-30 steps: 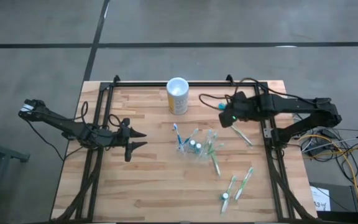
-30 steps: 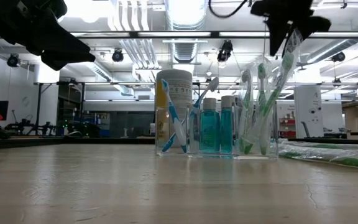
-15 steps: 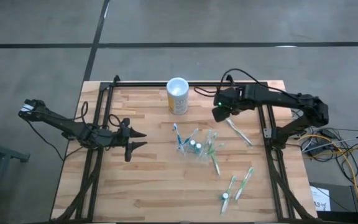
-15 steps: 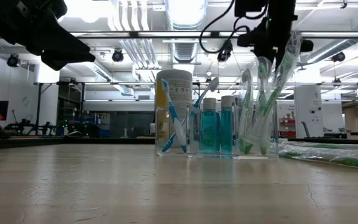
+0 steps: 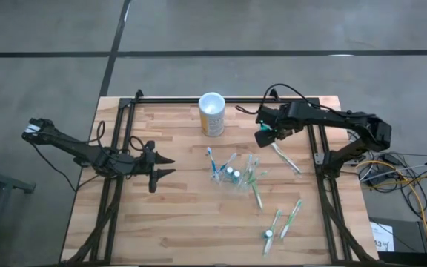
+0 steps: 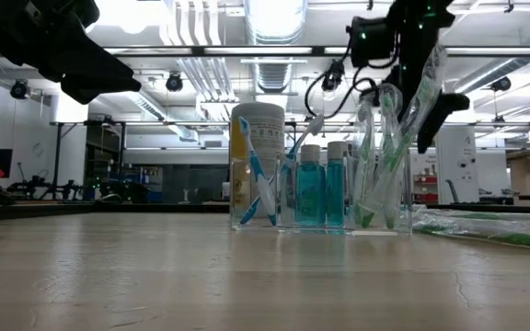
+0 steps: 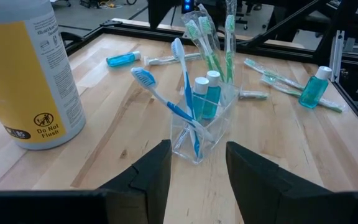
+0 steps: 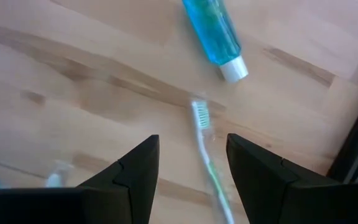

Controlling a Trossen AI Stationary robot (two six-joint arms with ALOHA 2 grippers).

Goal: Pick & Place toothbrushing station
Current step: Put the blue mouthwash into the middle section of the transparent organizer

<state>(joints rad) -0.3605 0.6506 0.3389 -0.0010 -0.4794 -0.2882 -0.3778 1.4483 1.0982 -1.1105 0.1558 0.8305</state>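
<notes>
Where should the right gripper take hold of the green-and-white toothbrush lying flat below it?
Grip the green-and-white toothbrush on its thin handle, just behind the bristled head, coming straight down from above. It lies flat on the wooden table, so only its two long sides are free; set the open right gripper across the handle. Keep clear of the small blue bottle beyond its head.

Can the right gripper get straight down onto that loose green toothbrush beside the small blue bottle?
Probably yes. The right gripper hangs open right over the green toothbrush, which lies flat on bare wood, with the blue bottle lying clear of it.
</notes>
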